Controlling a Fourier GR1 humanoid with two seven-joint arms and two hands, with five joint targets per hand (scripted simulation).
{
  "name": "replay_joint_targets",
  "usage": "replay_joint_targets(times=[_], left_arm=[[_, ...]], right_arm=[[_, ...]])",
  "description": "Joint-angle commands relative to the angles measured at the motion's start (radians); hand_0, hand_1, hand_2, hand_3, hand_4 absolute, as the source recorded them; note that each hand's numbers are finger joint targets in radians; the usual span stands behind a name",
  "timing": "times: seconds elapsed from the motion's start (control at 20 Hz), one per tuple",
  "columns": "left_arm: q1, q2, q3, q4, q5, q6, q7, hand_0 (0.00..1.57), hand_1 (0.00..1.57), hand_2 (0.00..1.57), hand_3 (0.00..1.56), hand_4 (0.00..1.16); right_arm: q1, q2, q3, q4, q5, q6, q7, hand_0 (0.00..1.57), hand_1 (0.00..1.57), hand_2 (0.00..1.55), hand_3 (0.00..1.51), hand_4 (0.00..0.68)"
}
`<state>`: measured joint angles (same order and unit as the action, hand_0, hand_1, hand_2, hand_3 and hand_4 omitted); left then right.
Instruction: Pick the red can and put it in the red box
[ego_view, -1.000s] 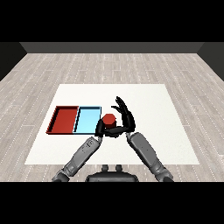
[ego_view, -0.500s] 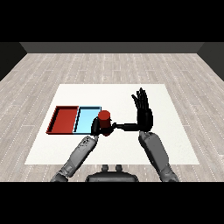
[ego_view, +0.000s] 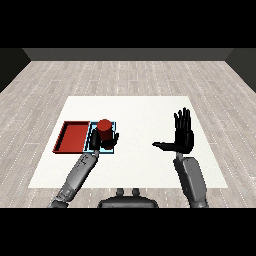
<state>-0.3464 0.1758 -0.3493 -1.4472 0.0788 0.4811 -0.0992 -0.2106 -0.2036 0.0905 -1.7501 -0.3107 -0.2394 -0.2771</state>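
Head view: the left hand (ego_view: 100, 138) curls round the red can (ego_view: 105, 131) and holds it upright over the blue tray (ego_view: 110, 149), just right of the red tray (ego_view: 73, 136). The right hand (ego_view: 183, 136) is raised well apart at the right of the table (ego_view: 145, 110), fingers straight, thumb out, holding nothing.

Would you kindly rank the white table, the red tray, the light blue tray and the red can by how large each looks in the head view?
1. White table, largest by far.
2. Red tray.
3. Light blue tray, though the can and left hand cover much of it, so its rank against the red tray is unsure.
4. Red can, smallest.
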Motion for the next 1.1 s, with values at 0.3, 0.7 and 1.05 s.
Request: replay_joint_targets(times=[0.3,0.7,1.05], left_arm=[[0.016,0.154,0.124,0.018,-0.086,-0.023,0.033,1.57,1.57,1.56,1.43,1.13],[-0.196,0.245,0.263,0.437,-0.107,-0.094,0.075,1.53,1.53,1.46,1.44,1.08],[-0.196,0.277,0.369,0.79,-0.107,-0.096,-0.069,1.57,1.57,1.57,1.49,1.09]], right_arm=[[0.222,-0.015,-0.035,0.125,0.022,0.101,-0.134,0.0,0.0,0.0,0.0,0.0],[0.239,0.004,-0.057,0.217,0.008,0.138,-0.183,0.0,0.0,0.0,0.0,0.0],[0.151,-0.014,-0.095,0.334,0.034,0.158,-0.239,0.0,0.0,0.0,0.0,0.0]])
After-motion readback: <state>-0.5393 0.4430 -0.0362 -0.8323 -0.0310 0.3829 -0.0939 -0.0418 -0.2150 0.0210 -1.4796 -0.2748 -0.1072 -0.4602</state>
